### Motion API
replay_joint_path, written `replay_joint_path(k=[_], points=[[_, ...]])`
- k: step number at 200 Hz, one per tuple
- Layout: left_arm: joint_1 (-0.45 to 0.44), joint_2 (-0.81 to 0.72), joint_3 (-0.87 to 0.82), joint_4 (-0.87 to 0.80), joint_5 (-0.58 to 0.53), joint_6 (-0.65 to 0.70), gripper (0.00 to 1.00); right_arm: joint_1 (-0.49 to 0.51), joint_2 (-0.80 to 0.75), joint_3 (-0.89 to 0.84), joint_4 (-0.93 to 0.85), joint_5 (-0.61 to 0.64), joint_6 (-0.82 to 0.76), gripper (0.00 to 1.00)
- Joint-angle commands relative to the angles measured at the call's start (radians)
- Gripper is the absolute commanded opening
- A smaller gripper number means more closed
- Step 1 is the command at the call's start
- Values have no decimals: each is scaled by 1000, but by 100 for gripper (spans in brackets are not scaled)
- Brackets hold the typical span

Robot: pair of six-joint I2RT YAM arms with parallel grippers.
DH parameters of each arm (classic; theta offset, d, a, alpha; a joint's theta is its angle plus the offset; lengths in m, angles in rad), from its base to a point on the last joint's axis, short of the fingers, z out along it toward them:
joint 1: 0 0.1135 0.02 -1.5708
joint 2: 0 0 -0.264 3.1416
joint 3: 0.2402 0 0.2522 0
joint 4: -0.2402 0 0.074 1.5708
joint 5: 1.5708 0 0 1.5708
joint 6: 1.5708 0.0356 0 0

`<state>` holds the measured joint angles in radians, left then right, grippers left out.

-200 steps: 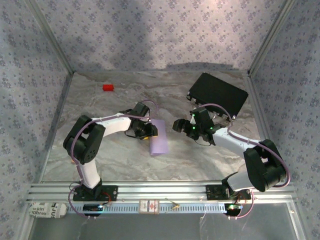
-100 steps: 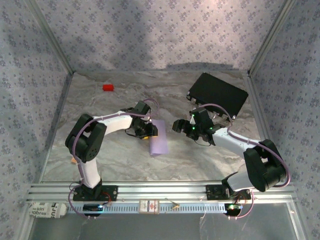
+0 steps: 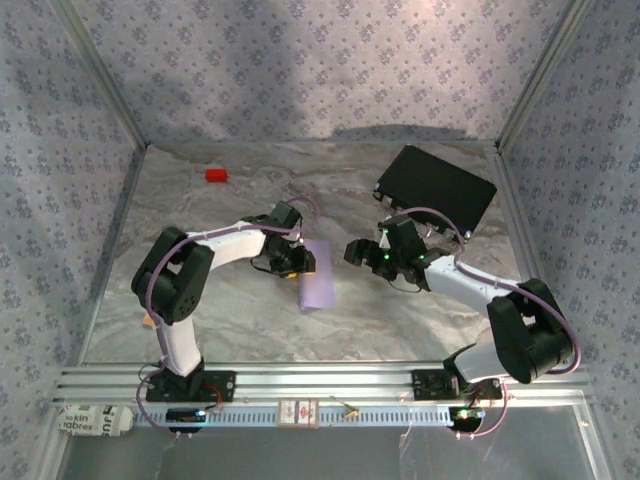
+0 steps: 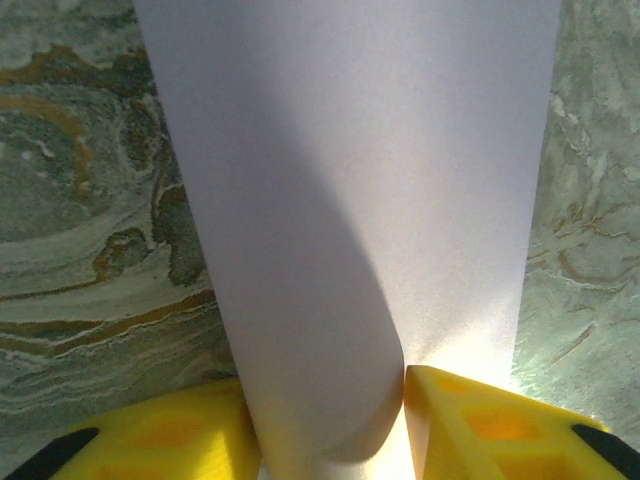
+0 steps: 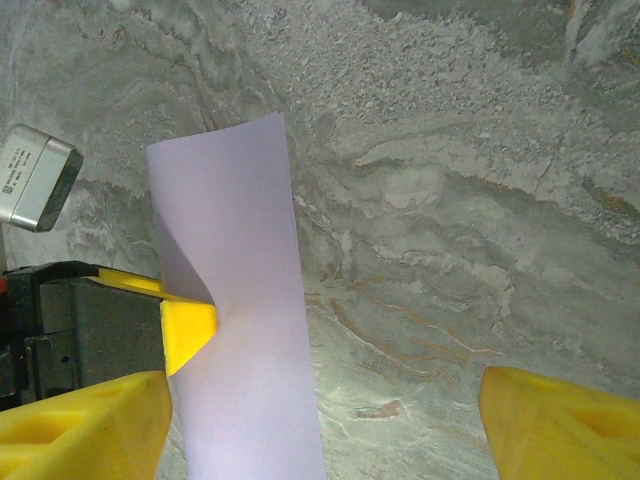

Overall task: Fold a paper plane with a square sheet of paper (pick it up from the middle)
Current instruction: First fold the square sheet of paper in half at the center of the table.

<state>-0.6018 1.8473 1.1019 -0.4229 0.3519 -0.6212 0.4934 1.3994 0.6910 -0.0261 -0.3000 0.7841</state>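
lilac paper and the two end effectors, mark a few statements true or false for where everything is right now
1. The left end effector is shut on the lilac paper, which bows between its fingers. True.
2. The right end effector grips the paper too. False: it is open, empty and apart from the sheet, on its right.
3. The red block sits on the paper. False: it lies at the table's far left, well away.
4. The black case lies at the far right, beyond the right arm. True.
5. The paper is a pointed dart. False: it is a curled sheet with no crease showing.
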Motion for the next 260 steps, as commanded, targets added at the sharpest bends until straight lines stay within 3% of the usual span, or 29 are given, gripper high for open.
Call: replay_joint_path(k=[1, 113, 202, 260], points=[[4, 59, -43, -53, -79, -3, 43, 5, -2, 22, -20, 7, -24, 82], [8, 37, -29, -78, -109, 25, 42, 14, -3, 31, -28, 15, -25, 81], [-4, 8, 13, -136, -172, 37, 48, 17, -1, 36, -34, 24, -25, 81], [-10, -13, 19, -138, -190, 28, 44, 19, 4, 35, -34, 26, -29, 82]])
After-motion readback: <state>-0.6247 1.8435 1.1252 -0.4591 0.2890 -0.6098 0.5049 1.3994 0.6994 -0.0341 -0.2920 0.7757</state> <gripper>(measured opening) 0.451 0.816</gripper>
